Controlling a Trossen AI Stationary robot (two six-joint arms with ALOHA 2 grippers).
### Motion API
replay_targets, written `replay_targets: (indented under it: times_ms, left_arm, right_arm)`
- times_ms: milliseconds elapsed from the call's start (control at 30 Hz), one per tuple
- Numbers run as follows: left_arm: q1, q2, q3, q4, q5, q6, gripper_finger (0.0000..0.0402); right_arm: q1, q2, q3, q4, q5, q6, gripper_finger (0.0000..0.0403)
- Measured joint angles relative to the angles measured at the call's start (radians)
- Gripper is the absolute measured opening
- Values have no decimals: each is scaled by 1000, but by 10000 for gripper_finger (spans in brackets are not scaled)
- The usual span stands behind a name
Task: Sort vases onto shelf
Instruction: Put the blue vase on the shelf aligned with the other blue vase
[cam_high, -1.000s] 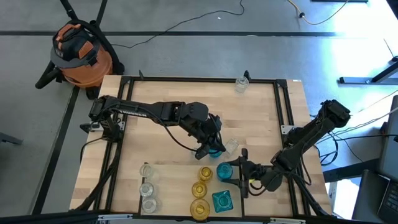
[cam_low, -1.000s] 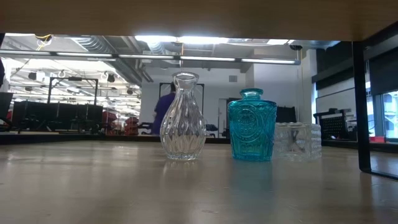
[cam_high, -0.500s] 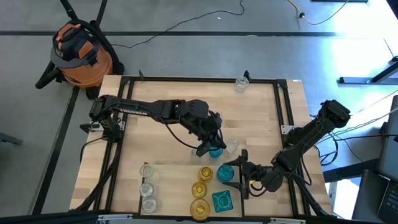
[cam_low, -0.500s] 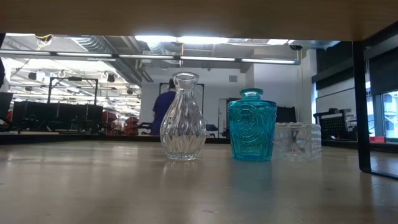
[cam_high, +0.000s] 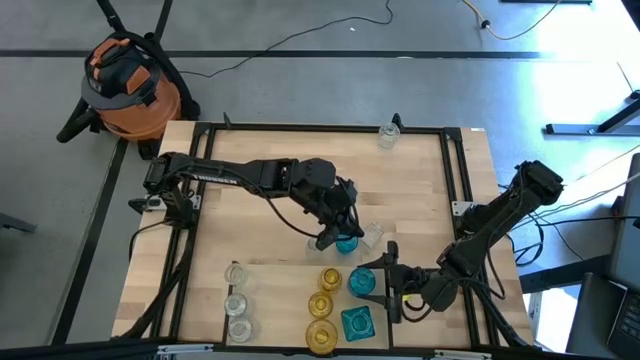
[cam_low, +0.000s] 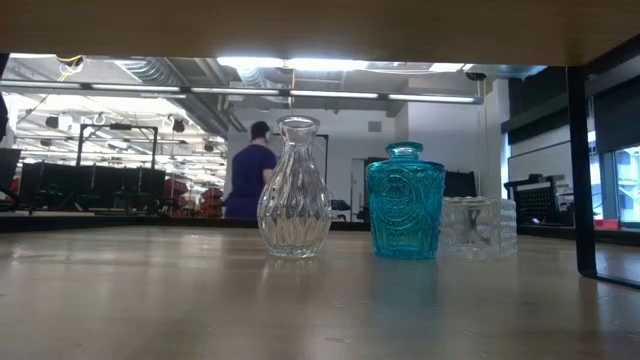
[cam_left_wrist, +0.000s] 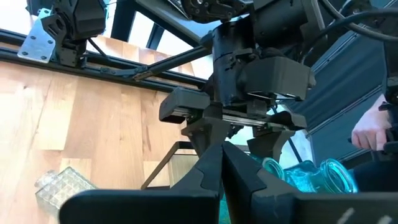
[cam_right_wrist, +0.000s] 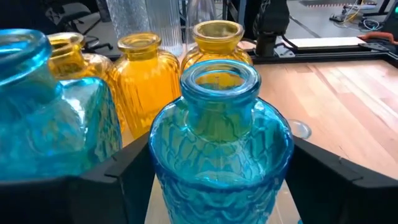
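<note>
Near the front edge of the shelf (cam_high: 280, 215), the sorted vases stood in short rows by colour: three clear ones (cam_high: 236, 301) toward the left front corner, three amber ones (cam_high: 324, 307) at the middle, and a square teal vase (cam_high: 357, 322) beside those. Just behind that square one stood a round teal vase (cam_high: 362, 281), and the right gripper (cam_high: 385, 281) sat around it with its jaws closed on either side of the glass, gripping it; the right wrist view showed the round teal vase's neck centred between the dark fingers (cam_right_wrist: 118, 177). I judged that this vase had just been set into the teal row, since its place matched the colour grouping. Room there was tight: the amber row lay just beside it, so a straight pull-back toward the right edge looked safest. Farther in, beyond the shelf, the left gripper (cam_high: 330, 240) was shut, its tips high above another teal vase (cam_high: 346, 243) and a clear faceted vase (cam_high: 371, 235); it touched neither. At the far edge, one clear vase (cam_high: 388, 135) stood alone, well apart, with open board around it.
</note>
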Motion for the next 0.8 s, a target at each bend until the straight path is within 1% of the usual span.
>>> replay_targets:
  times_ms: [267, 400, 533, 800]
  left_arm:
    - [0, 0, 0, 0, 17, 0, 2]
    - [0, 0, 0, 0, 21, 0, 2]
    - [0, 0, 0, 0, 23, 0, 2]
    - [0, 0, 0, 0, 24, 0, 2]
  right_arm:
    - [-2, 0, 8, -25, -35, 34, 284]
    - [-15, 0, 8, -36, -78, 103, 284]
    - [-29, -1, 9, -51, -127, 108, 285]
    - [-26, -1, 9, -48, -104, 101, 285]
